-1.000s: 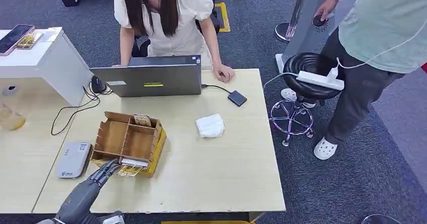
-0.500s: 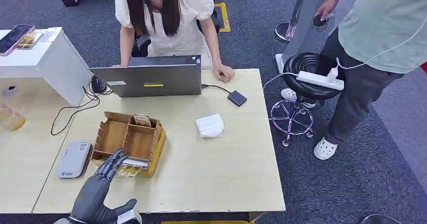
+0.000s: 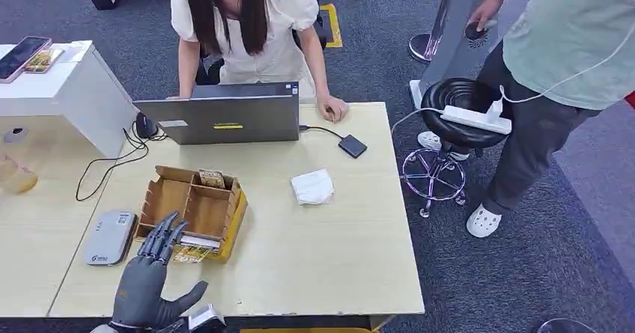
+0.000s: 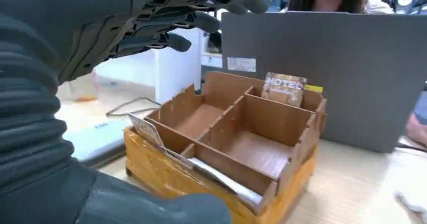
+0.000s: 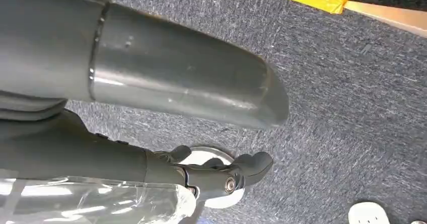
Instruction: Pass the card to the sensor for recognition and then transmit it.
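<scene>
Pale wooden table (image 3: 329, 243) stands on grey carpet (image 3: 569, 258), laptop (image 3: 225, 116) upon it.

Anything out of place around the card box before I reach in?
One thing: a card at the near front of the wooden box leans tilted over the edge instead of standing upright like the "HOTEL" card at the back. A crumpled tissue lies on the table. The left hand hovers open.

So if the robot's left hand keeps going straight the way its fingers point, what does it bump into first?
Probably the wooden organizer box. The left hand points up the table at its near edge, where cards lie. It may be raised above them, so depth is uncertain.
</scene>
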Motion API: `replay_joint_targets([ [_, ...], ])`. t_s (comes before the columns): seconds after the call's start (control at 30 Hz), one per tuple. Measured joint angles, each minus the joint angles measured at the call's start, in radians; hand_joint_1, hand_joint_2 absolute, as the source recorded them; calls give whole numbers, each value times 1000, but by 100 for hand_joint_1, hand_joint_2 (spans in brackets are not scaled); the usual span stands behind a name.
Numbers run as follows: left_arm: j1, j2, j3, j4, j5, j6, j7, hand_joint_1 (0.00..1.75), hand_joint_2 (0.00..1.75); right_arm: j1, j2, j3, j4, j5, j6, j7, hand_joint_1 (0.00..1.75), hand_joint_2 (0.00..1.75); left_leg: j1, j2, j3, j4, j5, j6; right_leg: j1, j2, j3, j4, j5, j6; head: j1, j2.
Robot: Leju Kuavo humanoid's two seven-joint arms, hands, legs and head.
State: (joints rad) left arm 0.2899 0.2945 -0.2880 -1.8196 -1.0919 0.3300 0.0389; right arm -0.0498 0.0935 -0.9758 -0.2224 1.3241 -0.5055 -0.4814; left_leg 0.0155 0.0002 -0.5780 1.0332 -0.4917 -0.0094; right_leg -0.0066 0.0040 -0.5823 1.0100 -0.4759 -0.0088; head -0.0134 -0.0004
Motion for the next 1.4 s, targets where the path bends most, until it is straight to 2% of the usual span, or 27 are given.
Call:
replay_joint_targets([
  [0.3, -4, -27, 23, 43, -23, 7, 11, 0, 175, 0, 3, 0, 0, 2, 0, 0, 0, 0, 0, 0, 0, 0, 0, 0, 0, 0, 0, 0, 0, 0, 0, 0],
  [0.4, -7, -36, 36, 56, -71, 15, 25, 0, 175, 0, 4, 0, 0, 2, 0, -4, 0, 0, 0, 0, 0, 0, 0, 0, 0, 0, 0, 0, 0, 0, 0, 0],
  [0.87, -25, -95, 96, 121, -204, 149, 30, 0, 175, -1, 7, 0, 0, 8, -2, -2, 0, 0, 0, 0, 0, 0, 0, 0, 0, 0, 0, 0, 0, 0, 0, 0],
  [1.03, -34, -124, 119, 146, -254, 256, 22, 0, 175, -1, 10, 0, 0, 11, -6, 2, 0, 0, 0, 0, 0, 0, 0, 0, 0, 0, 0, 0, 0, 0, 0, 0],
  [1.2, -46, -153, 140, 182, -253, 288, 11, 0, 175, -2, 12, 0, 0, 10, -14, 4, 0, 0, 0, 0, 0, 0, 0, 0, 0, 0, 0, 0, 0, 0, 0, 0],
  [1.33, -48, -159, 145, 200, -261, 296, 1, 0, 175, -2, 12, 0, 0, 10, -15, 6, 0, 0, 0, 0, 0, 0, 0, 0, 0, 0, 0, 0, 0, 0, 0, 0],
  [1.4, -47, -156, 147, 211, -301, 297, -5, 0, 175, -2, 12, 0, 0, 12, -14, 6, 0, 0, 0, 0, 0, 0, 0, 0, 0, 0, 0, 0, 0, 0, 0, 0],
])
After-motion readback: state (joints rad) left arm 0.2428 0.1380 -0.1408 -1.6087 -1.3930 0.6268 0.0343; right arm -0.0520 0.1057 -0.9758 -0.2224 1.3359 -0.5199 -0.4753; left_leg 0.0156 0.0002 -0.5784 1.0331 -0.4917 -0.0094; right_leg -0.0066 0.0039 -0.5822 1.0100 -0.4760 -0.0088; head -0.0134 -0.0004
